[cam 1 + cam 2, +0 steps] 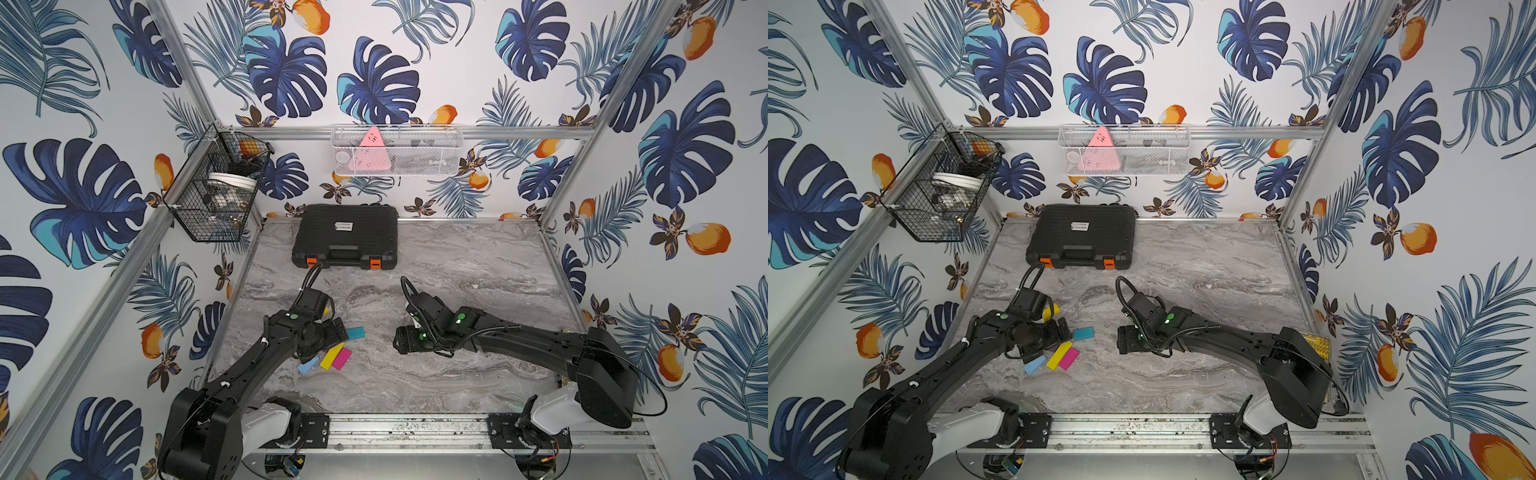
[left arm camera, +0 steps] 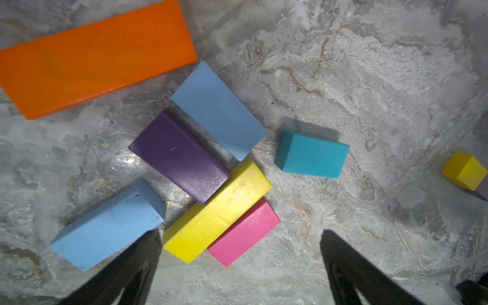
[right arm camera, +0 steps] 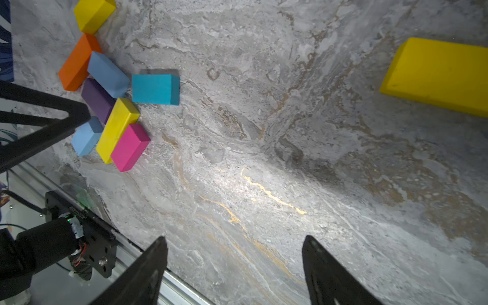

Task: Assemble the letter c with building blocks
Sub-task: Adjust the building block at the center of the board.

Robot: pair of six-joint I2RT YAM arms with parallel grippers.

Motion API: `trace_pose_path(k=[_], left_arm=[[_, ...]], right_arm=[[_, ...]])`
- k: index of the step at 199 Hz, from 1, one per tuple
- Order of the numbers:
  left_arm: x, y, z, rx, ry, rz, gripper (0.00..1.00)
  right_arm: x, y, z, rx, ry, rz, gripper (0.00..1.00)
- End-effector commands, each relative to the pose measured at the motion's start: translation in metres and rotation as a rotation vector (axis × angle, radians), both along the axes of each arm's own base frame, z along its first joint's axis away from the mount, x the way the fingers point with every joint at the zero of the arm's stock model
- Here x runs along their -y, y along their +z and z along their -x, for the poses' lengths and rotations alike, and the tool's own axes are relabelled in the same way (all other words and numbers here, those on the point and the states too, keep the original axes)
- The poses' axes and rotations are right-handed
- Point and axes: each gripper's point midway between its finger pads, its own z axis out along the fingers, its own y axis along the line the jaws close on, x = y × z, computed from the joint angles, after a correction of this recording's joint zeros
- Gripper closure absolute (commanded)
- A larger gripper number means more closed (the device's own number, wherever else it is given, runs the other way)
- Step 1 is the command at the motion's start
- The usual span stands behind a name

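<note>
Several building blocks lie bunched at the table's left middle. In the left wrist view they are a long orange block [image 2: 97, 55], two light blue blocks [image 2: 217, 111] [image 2: 108, 224], a purple block [image 2: 179, 155], a yellow block [image 2: 217, 211], a magenta block [image 2: 244, 232] and a teal block [image 2: 313, 154] slightly apart. A small yellow block [image 2: 464, 170] lies farther off. My left gripper [image 2: 239, 232] hovers open over the cluster, holding nothing. My right gripper [image 3: 235, 237] is open over bare table. A larger yellow block [image 3: 438, 75] lies apart from the cluster in the right wrist view.
A big black case [image 1: 345, 237] lies shut at the back of the table. A black wire basket [image 1: 216, 187] and a white mesh basket [image 1: 395, 149] hang on the walls. A metal rail [image 1: 415, 428] runs along the front edge. A yellow gridded item [image 1: 1317, 344] sits at the right edge.
</note>
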Motion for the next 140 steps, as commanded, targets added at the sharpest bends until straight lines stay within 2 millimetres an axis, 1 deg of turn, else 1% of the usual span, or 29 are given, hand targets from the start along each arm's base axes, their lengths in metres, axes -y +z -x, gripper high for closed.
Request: trace_pose_path(k=[1,38,90,140], left_arm=[[-0.001,-0.006,-0.002,0.0,0.019,0.0,0.01],[0.005,-0.017,-0.001,-0.012,0.009,0.027,0.05],[0.016,-0.031,0.004,-0.031,-0.014,0.039,0.15],[0.046,-0.037,0.004,-0.032,-0.103,0.007,0.17]], right_arm=[[0.003,0.0,-0.001,0.013,-0.023,0.011,0.18],[0.005,0.001,-0.002,0.021,-0.028,0.018,0.18],[0.007,-0.005,-0.001,0.013,-0.04,0.028,0.18],[0.006,-0.006,-0.003,0.014,-0.043,0.036,0.18]])
